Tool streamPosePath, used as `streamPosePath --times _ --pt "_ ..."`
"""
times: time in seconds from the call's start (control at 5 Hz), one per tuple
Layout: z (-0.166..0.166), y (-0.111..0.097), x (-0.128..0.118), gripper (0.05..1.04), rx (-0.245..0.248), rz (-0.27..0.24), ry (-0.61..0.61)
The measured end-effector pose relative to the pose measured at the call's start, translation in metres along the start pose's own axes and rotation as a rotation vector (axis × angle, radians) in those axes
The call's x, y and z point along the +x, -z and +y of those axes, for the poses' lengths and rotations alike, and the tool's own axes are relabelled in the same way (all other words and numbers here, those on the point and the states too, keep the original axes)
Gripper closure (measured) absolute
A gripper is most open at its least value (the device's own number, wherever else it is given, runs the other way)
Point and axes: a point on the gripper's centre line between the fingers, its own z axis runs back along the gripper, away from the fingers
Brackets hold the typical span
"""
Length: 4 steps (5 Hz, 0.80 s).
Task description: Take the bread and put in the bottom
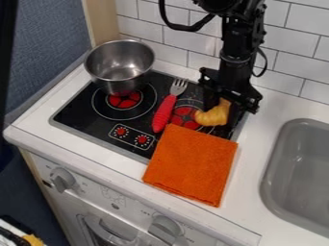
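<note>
At the right-hand burner [183, 116], bread [214, 114] meets gripper [223, 103]! Jaws apart or clamped? Can't tell, so the pick-up's unconfirmed, and the placement at the bottom looks undone.

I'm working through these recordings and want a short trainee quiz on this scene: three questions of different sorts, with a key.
1. True or false: the fork stands inside the metal bowl.
2. Which thing is right at the gripper? A) the metal bowl B) the bread C) the sink
3. What lies partly on the black cooktop and partly on the white counter?

Key: 1. False. 2. B. 3. The orange cloth.
</note>
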Motion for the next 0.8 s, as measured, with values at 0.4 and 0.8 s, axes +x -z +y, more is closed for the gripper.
streamPosePath --times 0.4,0.8 --pt "0.045 -0.097 -0.03 0.427 -0.078 -0.143 -0.133" --pt "0.103 -0.108 -0.121 0.427 -0.115 -0.086 -0.196"
